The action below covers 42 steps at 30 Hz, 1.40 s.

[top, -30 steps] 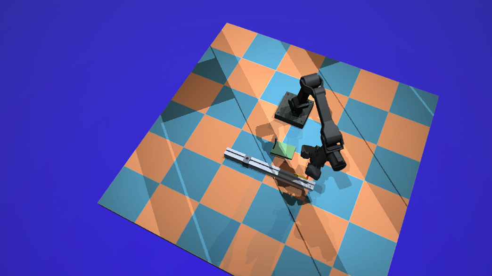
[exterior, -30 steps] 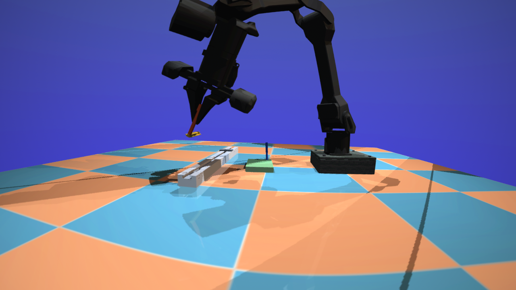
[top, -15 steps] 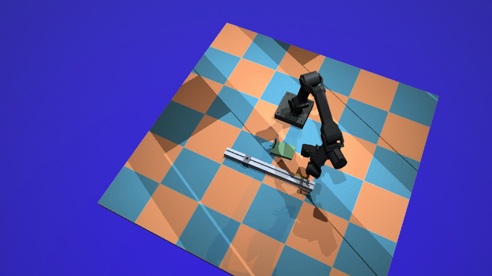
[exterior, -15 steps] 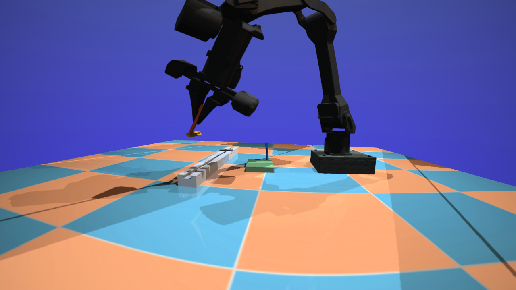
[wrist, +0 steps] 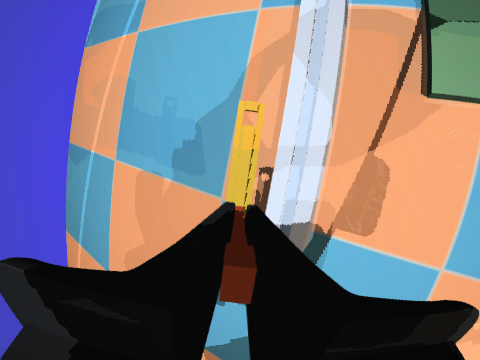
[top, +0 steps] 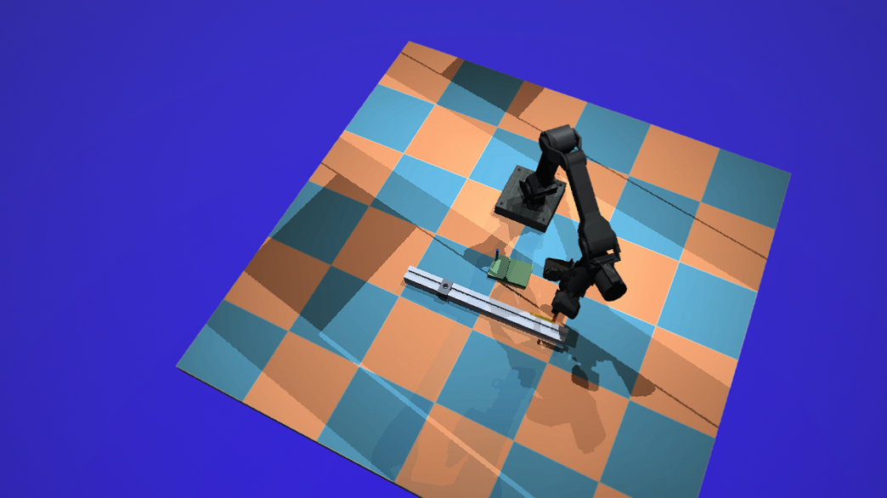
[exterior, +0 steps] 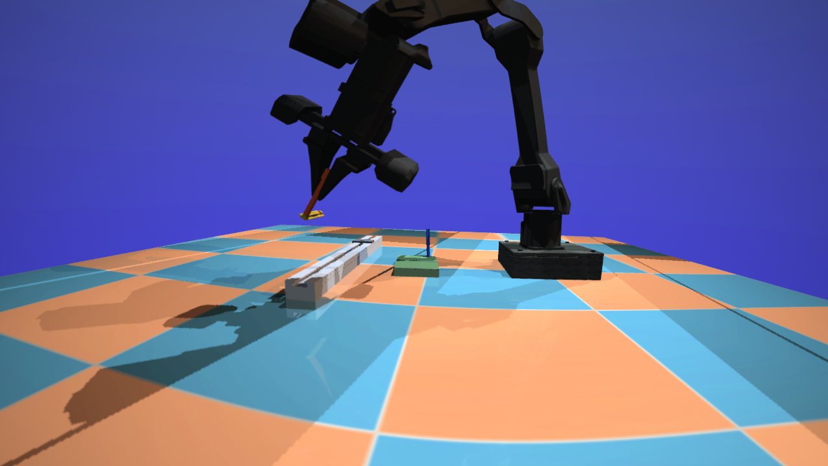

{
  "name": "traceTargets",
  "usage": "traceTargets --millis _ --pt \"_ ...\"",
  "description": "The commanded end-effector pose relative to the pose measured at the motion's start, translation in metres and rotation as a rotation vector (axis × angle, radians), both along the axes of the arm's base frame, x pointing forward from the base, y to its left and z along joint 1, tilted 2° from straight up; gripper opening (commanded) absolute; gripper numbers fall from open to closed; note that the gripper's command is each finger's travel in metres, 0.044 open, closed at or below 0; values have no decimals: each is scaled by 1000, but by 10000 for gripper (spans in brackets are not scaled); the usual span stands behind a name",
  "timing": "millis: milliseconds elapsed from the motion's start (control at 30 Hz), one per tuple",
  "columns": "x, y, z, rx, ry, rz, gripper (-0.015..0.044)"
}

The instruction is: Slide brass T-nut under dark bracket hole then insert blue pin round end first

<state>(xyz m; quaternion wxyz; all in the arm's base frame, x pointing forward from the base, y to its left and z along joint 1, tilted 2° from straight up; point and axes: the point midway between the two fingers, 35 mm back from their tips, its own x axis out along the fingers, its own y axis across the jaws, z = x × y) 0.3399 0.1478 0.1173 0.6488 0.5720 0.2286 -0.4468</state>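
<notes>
brass t-nut (top: 541, 317) (exterior: 313, 215) (wrist: 244, 160) is hanging in the air, outside the rail slot. gripper (top: 557, 315) (exterior: 319, 198) (wrist: 239, 212) is clamping its tilted orange handle (top: 554, 317) (exterior: 316, 194) (wrist: 239, 284). aluminum rail (top: 489, 305) (exterior: 336, 266) (wrist: 300, 125) is lying next in line, carrying the dark bracket (top: 445, 286) (exterior: 363, 241) toward its far end. green tray (top: 518, 272) (exterior: 416, 268) (wrist: 455, 65) is holding the blue pin (top: 496, 253) (exterior: 427, 242) upright. arm base (top: 543, 225) (exterior: 550, 266) is standing rightmost.
</notes>
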Motion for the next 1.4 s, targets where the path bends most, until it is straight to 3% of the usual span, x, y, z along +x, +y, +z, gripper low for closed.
traceTargets --millis 0,1367 --pt "-2 -1 -1 -1 -17 -6 -150" --pt "-14 -4 -4 9 -147 -15 -150"
